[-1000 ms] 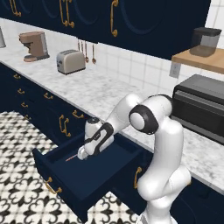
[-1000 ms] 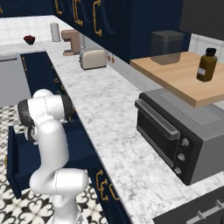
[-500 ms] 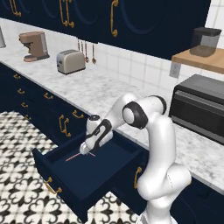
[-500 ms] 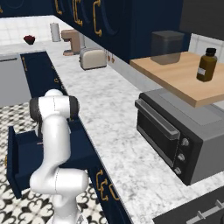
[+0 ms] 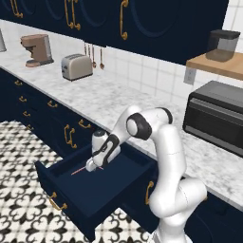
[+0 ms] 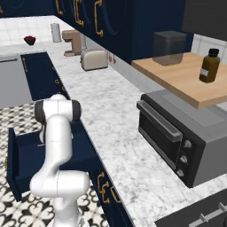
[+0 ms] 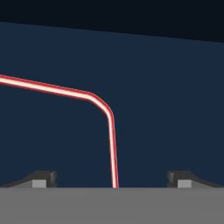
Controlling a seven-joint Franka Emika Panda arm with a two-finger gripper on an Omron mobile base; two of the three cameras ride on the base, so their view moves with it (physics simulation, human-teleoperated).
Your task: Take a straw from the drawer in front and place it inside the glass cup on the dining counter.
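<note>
Navy kitchen cabinets with brass handles run under a grey-veined marble worktop [image 5: 102,97] in the left base view, with a white tiled wall behind. On the worktop stand a coffee maker [image 5: 37,49] at far left, a toaster [image 5: 76,66] beside it, and a dark toaster oven [image 5: 217,122] at right. Below, the drawer [image 5: 90,182] is pulled out over a black-and-white patterned floor. The white arm bends down into it, and the gripper [image 5: 90,167] hangs low inside the drawer. The straw [image 5: 78,170] lies on the drawer floor as a thin red line, running left from the gripper tips.

From the right base view, the same worktop [image 6: 111,128] stretches away, with the toaster oven [image 6: 186,135] near at right under a wooden shelf [image 6: 186,77] holding a brown bottle [image 6: 209,65]. The toaster [image 6: 94,59] and coffee maker [image 6: 72,42] sit farther off. The open drawer [image 6: 22,157] shows at left, partly hidden by the arm.

Looking along the hand, the dark blue drawer floor [image 7: 166,109] lies close. The straw [image 7: 112,140], red with a pale centre, comes in from the left, bends, and runs down between the two finger tips [image 7: 43,178]. The jaws stand wide apart, one on each side of the straw, gripping nothing.
</note>
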